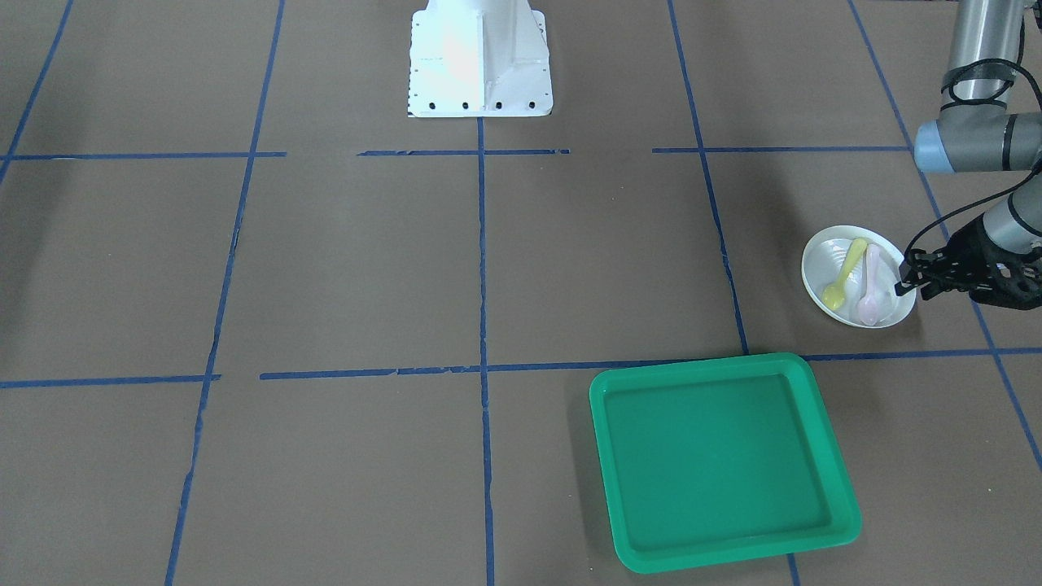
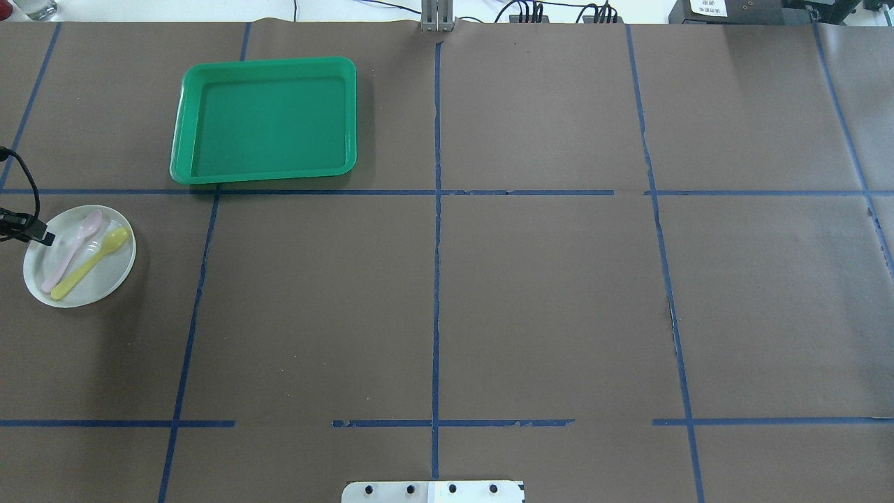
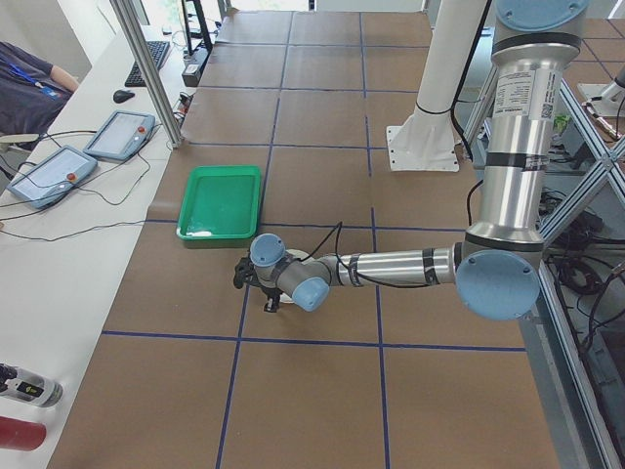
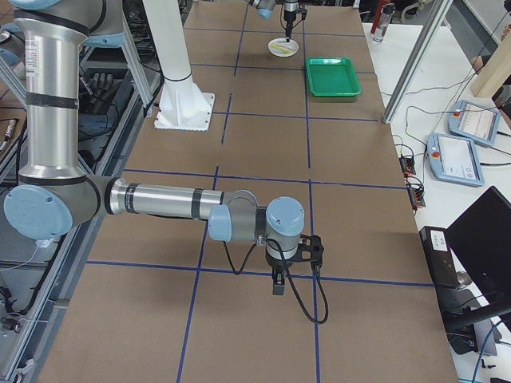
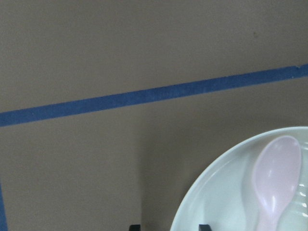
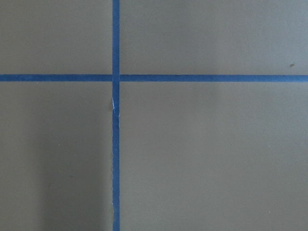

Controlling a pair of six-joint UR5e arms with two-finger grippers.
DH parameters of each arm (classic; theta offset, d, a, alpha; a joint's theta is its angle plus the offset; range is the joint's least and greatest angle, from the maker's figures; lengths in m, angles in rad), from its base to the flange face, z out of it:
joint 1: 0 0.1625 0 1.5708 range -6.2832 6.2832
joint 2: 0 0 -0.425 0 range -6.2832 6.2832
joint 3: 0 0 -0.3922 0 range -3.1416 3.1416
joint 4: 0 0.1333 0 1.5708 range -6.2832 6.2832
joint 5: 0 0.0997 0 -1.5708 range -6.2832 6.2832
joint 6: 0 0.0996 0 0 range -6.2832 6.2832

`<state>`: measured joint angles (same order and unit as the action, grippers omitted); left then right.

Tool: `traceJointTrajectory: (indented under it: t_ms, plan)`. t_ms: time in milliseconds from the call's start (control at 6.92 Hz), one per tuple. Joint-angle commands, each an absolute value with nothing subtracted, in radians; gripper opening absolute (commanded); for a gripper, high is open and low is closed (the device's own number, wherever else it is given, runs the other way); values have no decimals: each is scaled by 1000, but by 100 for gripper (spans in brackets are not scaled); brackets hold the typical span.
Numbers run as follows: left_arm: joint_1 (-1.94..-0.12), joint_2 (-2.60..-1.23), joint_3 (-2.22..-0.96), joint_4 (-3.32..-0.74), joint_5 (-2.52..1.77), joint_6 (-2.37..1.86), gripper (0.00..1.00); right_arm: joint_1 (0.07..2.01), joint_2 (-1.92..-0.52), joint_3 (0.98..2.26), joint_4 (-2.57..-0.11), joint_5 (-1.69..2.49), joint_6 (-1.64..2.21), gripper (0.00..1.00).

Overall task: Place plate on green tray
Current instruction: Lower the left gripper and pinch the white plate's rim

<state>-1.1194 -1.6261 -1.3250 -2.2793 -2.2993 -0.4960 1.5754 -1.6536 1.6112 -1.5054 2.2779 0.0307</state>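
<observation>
My left hand (image 1: 905,275), fingers parted, straddles the overhead-view 9 o'clock rim of the small round white plate (image 1: 818,273), positioned to pinch it.

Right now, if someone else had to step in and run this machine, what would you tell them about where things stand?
Left gripper: open, one finger on either side of the plate's rim, not closed on it.
Right gripper: over bare table, far from the job; open or shut cannot be told.
Plate: on the table, apart from the green tray, carrying a pink spoon and a yellow spoon.
Done: gripper is at the plate.
Left: grip the rim, lift, set the plate on the tray.
</observation>
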Motion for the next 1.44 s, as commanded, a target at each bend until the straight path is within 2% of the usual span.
traceJointTrajectory:
  t_ms: [0, 433, 578, 722, 1011, 1300]
  plan:
    - [-1118, -1628, -1325, -2278, -2301, -497, 51, 1575, -1654, 1612, -1506, 2278, 31, 100]
    - [-1098, -1628, -1325, -2278, -2301, -497, 50, 1575, -1654, 1611, -1506, 2278, 31, 100]
    - [-1100, -1626, -1327, -2278, -2302, -494, 28, 1575, -1654, 1612, -1506, 2278, 31, 100]
    - [-1098, -1626, -1322, -2279, -2304, -485, 1, 1575, -1654, 1611, -1506, 2278, 31, 100]
    - [-1101, -1609, -1341, -2273, -2389, -459, 0, 1575, -1654, 1612, -1505, 2278, 31, 100]
    - [-1205, -1609, -1342, -2249, -2602, -457, 0, 1575, -1654, 1612, -1505, 2278, 31, 100]
